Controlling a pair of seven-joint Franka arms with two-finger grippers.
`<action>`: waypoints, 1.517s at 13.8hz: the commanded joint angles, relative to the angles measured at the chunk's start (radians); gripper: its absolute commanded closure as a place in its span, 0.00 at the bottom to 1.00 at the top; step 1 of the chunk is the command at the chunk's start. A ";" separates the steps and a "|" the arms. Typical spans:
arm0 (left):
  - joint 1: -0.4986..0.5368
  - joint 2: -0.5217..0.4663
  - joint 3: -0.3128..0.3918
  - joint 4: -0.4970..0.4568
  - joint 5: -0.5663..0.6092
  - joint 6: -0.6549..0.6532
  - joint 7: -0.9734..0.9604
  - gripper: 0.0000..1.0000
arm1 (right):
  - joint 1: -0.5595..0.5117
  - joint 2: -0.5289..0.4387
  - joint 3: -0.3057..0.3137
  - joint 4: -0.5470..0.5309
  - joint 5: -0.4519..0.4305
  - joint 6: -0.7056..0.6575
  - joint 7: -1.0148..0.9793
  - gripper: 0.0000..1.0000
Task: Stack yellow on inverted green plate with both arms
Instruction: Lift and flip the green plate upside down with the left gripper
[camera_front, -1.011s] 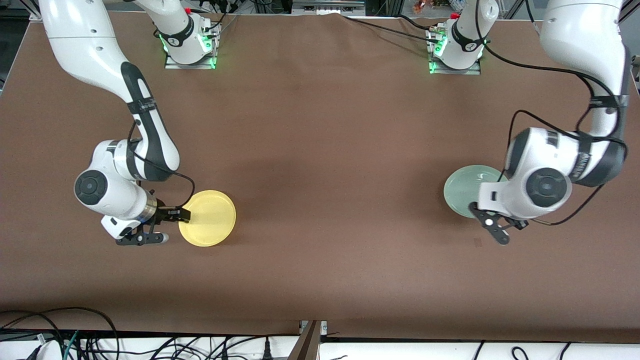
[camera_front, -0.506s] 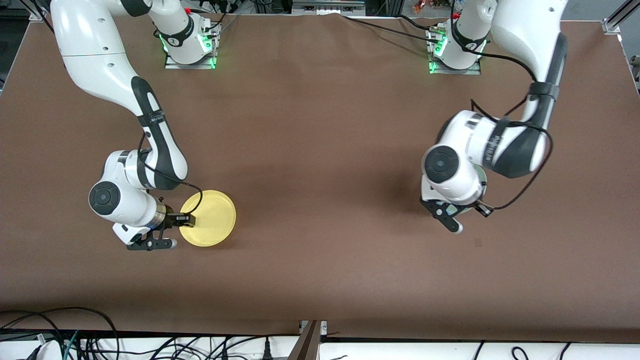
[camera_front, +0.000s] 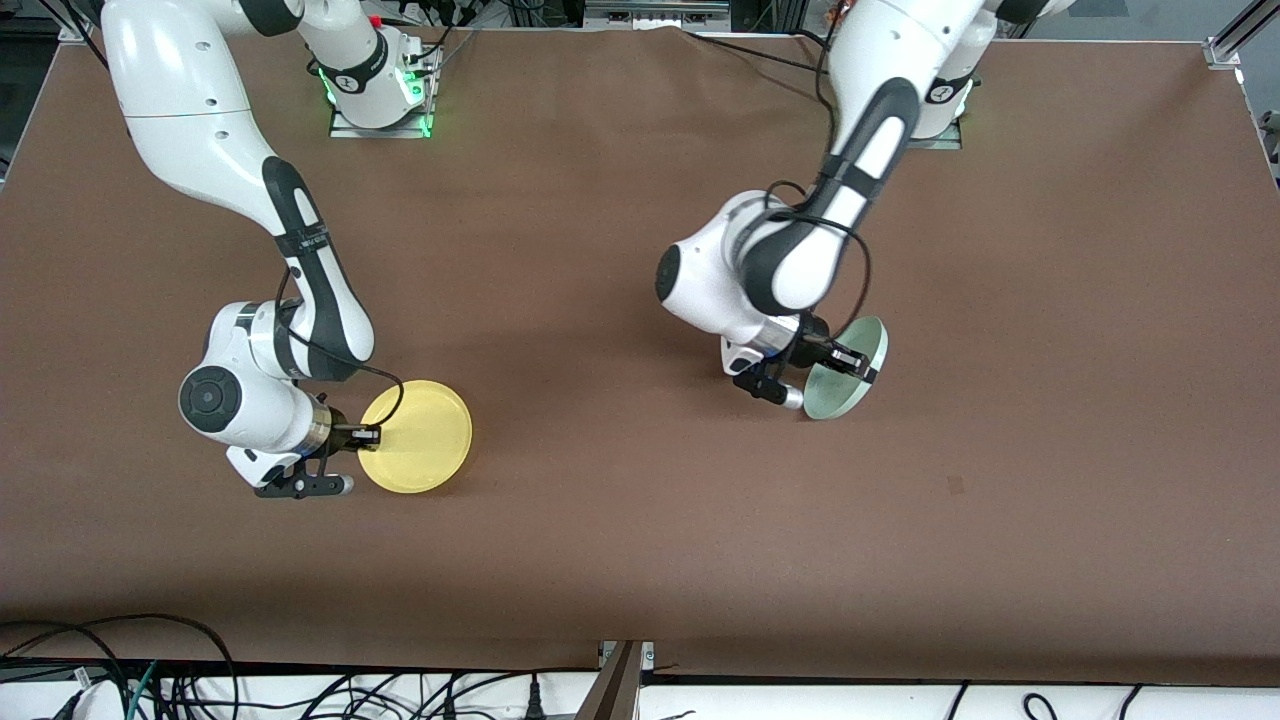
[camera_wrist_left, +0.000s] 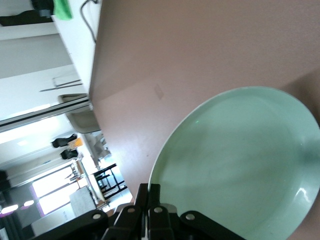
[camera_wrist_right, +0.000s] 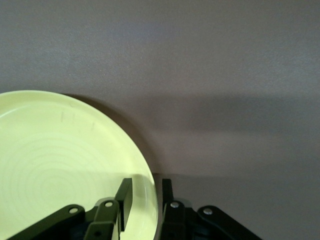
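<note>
Green plate (camera_front: 848, 370) carried mid-table, tilted on edge, left gripper (camera_front: 838, 358).

No readable text, labels or numbers.

From the left wrist, the green plate (camera_wrist_left: 240, 165) fills the lower right of the view, its hollow face toward the camera and its raised rim a pale arc against the brown table (camera_wrist_left: 190, 45). The left gripper (camera_wrist_left: 148, 200) has its black fingers (camera_wrist_left: 142, 197) pressed together on the plate's edge.
</note>
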 joint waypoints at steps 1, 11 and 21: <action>-0.017 0.037 0.003 0.070 -0.019 0.020 -0.050 1.00 | -0.008 -0.006 0.001 -0.012 0.015 -0.007 -0.017 0.81; -0.066 0.149 -0.005 0.218 -0.170 0.083 -0.076 1.00 | -0.030 -0.039 -0.003 0.075 0.018 -0.163 -0.046 1.00; 0.015 0.135 -0.002 0.316 -0.670 0.302 -0.148 0.00 | -0.054 -0.061 0.003 0.315 0.057 -0.426 -0.039 1.00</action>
